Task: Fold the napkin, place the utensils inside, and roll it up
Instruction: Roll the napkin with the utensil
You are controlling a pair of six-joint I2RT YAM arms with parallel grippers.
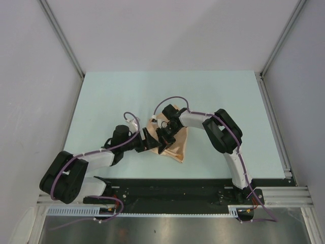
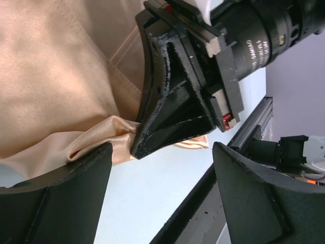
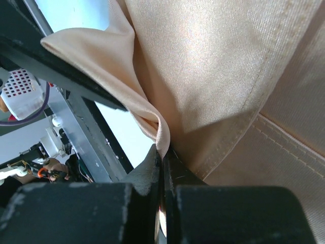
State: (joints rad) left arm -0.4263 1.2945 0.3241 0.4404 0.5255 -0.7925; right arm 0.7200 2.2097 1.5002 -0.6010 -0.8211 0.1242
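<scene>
The peach-orange napkin (image 1: 175, 145) lies crumpled on the pale table between the two arms. In the right wrist view the napkin (image 3: 213, 66) fills most of the frame, with a stitched hem at the lower right. My right gripper (image 3: 163, 152) is shut on a raised fold of it. In the left wrist view, the dark fingers (image 2: 172, 112) of that right gripper pinch the napkin's fold (image 2: 109, 137). My left gripper (image 2: 160, 193) stands open just in front of that fold, touching nothing, with the pinched fold in view between its fingers. The utensils are out of view.
The pale table (image 1: 127, 96) reaches back to white walls on three sides. A black base rail (image 1: 167, 190) runs along the near edge, and shows as a rail (image 2: 203, 203) close to the left gripper. A metal frame bar (image 1: 274, 122) lines the table's right side.
</scene>
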